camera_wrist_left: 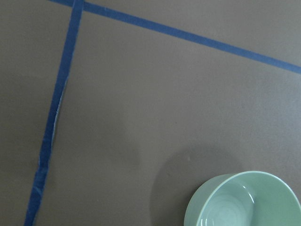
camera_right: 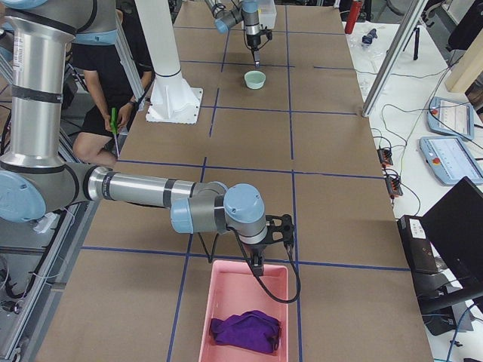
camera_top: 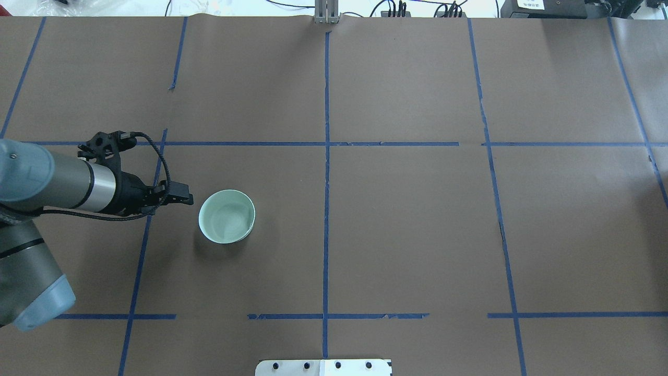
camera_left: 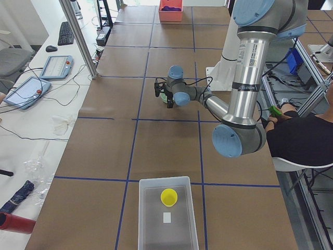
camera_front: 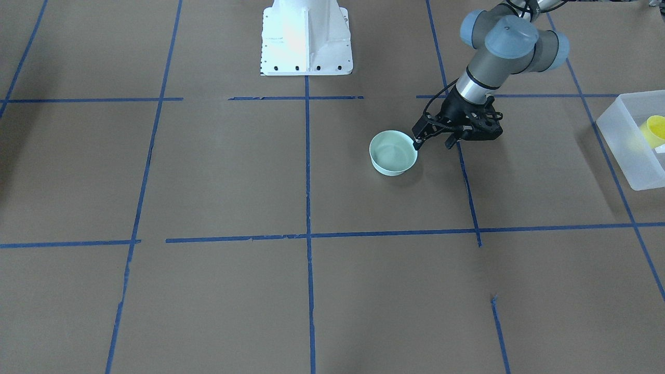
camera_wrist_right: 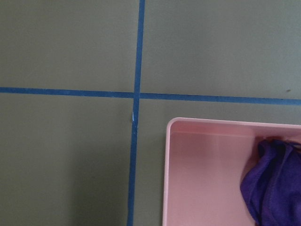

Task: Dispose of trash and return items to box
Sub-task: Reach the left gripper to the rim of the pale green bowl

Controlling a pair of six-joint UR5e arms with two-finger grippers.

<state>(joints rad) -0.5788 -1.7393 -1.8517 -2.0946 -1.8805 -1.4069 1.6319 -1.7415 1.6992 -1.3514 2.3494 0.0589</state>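
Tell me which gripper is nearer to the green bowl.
Left. The left gripper sits just beside the rim of the bowl. The right gripper hangs over the edge of a pink bin at the table's other end.

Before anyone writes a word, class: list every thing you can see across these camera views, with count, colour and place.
bowl: one, pale green, upright on the table.
cup: one, yellow, inside the white bin.
white bin: one, frosted, at the table's end on the robot's left.
small flat piece: one, white, in that bin near the cup.
pink bin: one, at the opposite end.
cloth: one, purple, bunched in the pink bin.
table: one, brown, blue tape lines.
left gripper: black, open, beside the bowl's rim.
right gripper: black, over the pink bin's edge.
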